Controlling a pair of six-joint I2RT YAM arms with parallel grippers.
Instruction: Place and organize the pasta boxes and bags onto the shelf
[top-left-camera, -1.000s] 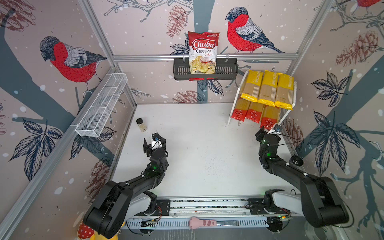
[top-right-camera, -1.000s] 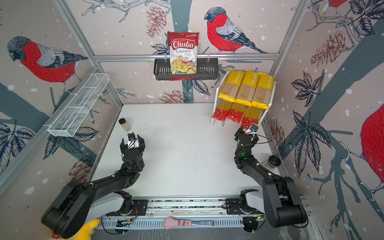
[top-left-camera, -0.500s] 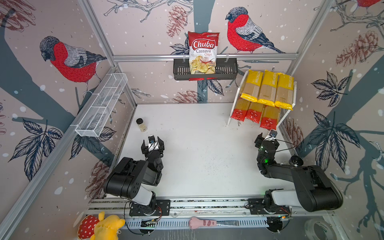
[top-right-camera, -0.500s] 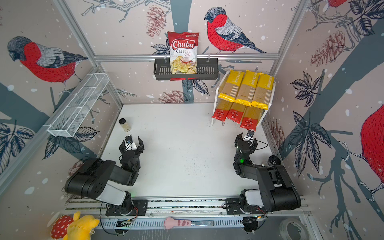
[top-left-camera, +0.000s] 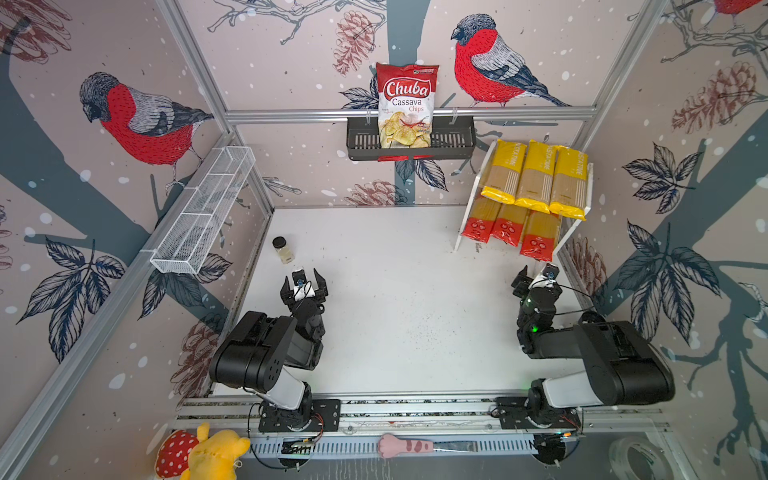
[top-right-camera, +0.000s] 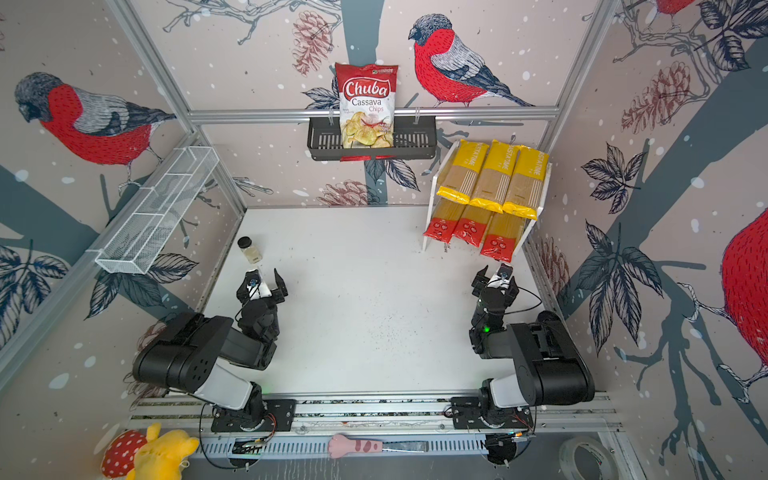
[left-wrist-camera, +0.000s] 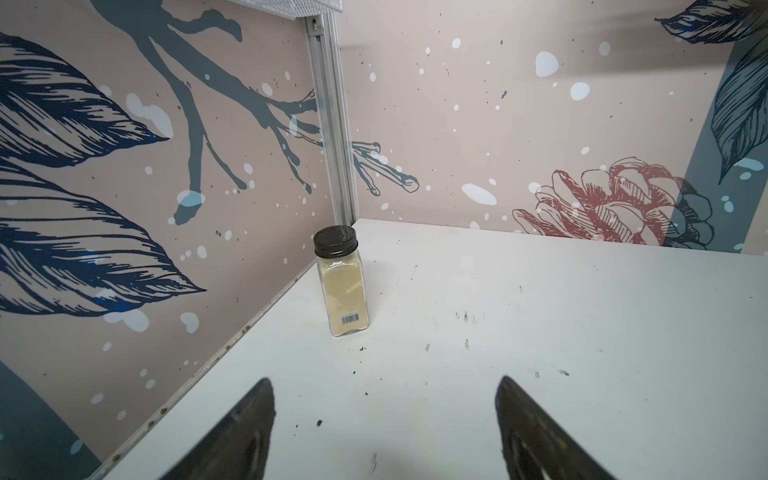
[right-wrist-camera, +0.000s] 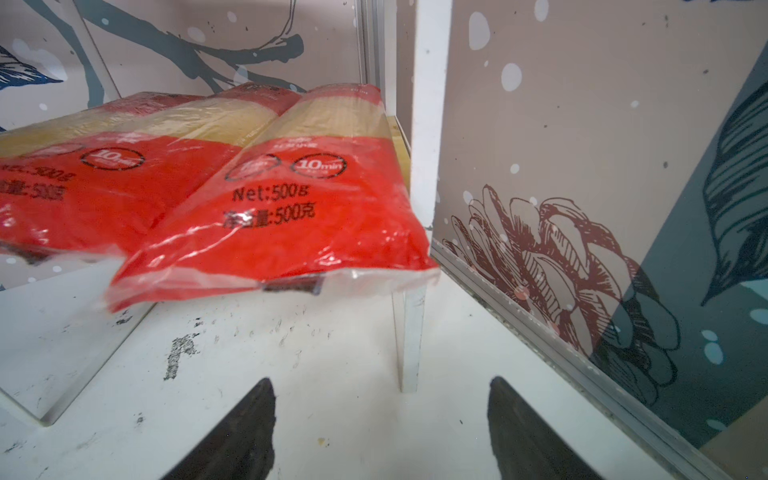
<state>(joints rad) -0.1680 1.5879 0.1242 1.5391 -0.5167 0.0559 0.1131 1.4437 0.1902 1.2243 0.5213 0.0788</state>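
Both pairs of jaws stand spread, empty (six pasta packets (top-left-camera: 536, 183) lie on the shelf (right-wrist-camera: 430, 124)).

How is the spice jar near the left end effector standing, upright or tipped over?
Upright: the spice jar rests base-down on the table, with its black cap uppermost.

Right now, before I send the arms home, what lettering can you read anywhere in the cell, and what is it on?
"Chuba Cassava Chips": chips bag; its small print is too small to read.
"ASTATIME": yellow packets, first letter unclear.
"10min": red-ended packet, in a circle.
"Net:500g": same packet.
"净含量:500克": same packet, slightly blurred.
Barcode on the spice jar: digits too small to read.
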